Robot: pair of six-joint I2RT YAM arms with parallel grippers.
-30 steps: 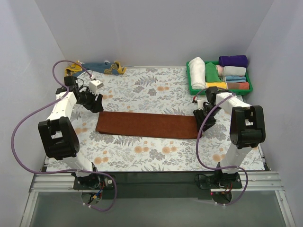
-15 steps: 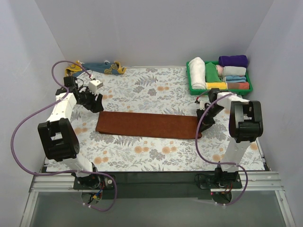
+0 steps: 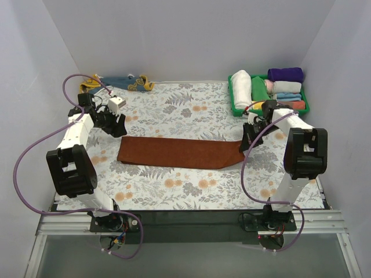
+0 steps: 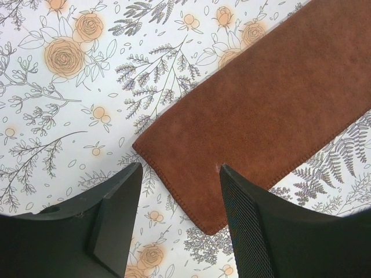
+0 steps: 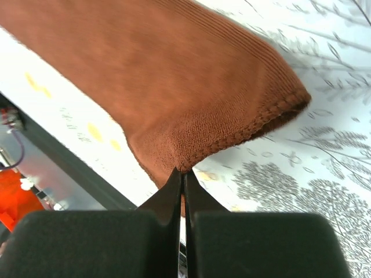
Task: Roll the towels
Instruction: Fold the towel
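Observation:
The rust-brown towel [image 3: 179, 153] lies as a long flat strip across the middle of the floral table. My right gripper [image 3: 247, 139] is shut on its right end and holds that end lifted a little; in the right wrist view the hemmed edge [image 5: 232, 136] is pinched between the jaws [image 5: 181, 174]. My left gripper [image 3: 116, 124] is open and empty just above the towel's left end; its fingers [image 4: 116, 214] straddle the towel's corner [image 4: 191, 174]. The mustard-yellow towel with blue-grey patches [image 3: 119, 83] lies crumpled at the far left edge.
A green tray [image 3: 239, 110] at the far right holds several rolled cloths, white, green, purple and others. Purple cables loop off both arms. White walls close in the table on three sides.
My right gripper has moved back and up, away from the near edge, lifting the towel's right end off the table. The left arm has not moved.

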